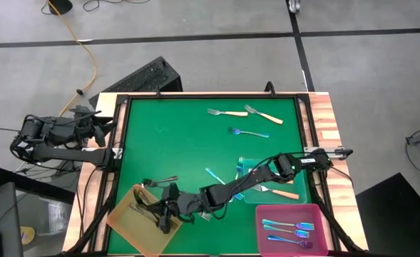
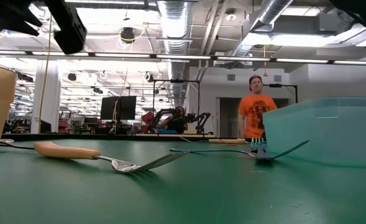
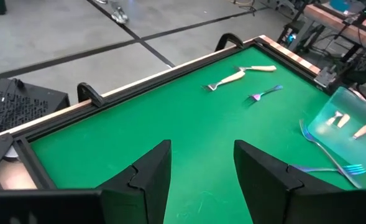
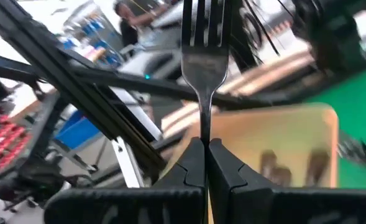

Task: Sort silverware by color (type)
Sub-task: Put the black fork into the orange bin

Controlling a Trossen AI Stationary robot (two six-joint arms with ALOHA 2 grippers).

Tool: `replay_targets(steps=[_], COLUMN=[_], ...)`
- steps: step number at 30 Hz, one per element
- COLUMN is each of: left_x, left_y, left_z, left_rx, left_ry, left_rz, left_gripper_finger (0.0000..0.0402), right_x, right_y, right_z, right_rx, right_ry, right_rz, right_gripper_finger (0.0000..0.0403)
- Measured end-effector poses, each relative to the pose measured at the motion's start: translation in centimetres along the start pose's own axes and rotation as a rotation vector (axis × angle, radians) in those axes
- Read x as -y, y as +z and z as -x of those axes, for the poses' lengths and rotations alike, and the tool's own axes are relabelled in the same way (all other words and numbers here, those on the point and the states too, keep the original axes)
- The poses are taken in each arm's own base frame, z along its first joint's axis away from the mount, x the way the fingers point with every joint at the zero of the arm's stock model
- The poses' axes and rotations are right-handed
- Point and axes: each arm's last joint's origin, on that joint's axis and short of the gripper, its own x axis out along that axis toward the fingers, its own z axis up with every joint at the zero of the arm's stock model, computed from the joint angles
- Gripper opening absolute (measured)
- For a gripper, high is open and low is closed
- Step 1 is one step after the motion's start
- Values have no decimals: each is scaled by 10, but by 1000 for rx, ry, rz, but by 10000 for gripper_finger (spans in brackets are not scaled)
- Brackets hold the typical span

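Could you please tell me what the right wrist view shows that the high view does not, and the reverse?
Only the right wrist view shows the right gripper shut on a plain dark-grey metal fork, tines away from the fingers.

Only the high view shows the pink square tray of iridescent blue-purple forks, the teal square tray, and the left gripper waiting off the mat's left edge.

Both show the yellow square tray holding dark forks.

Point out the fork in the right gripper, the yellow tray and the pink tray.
dark-grey fork (image 4: 204, 65): right wrist view, neck below tines.
yellow tray (image 1: 124, 214): high view, bare floor.
pink tray (image 1: 322, 225): high view, right wall.
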Motion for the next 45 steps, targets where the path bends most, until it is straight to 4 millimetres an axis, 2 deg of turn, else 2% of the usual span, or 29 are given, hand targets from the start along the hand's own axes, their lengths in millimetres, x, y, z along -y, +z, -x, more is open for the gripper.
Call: replay_targets(steps=[15, 31, 37, 45], left_x=[0, 0, 0, -1], left_y=[0, 0, 0, 0], left_z=[0, 0, 0, 0], left_rx=[2, 4, 8, 13], left_ry=[2, 5, 11, 17], left_rz=[0, 2, 3, 2], left_gripper_finger=[158, 158, 158, 158], right_x=[10, 36, 36, 21], right_y=[-17, -5, -9, -14], right_z=[1, -6, -7, -29], right_rx=[-129, -187, -201, -248], right_ry=[-118, -136, -114, -14], right_rz=[-72, -165, -188, -133], right_gripper_finger=[20, 20, 20, 20])
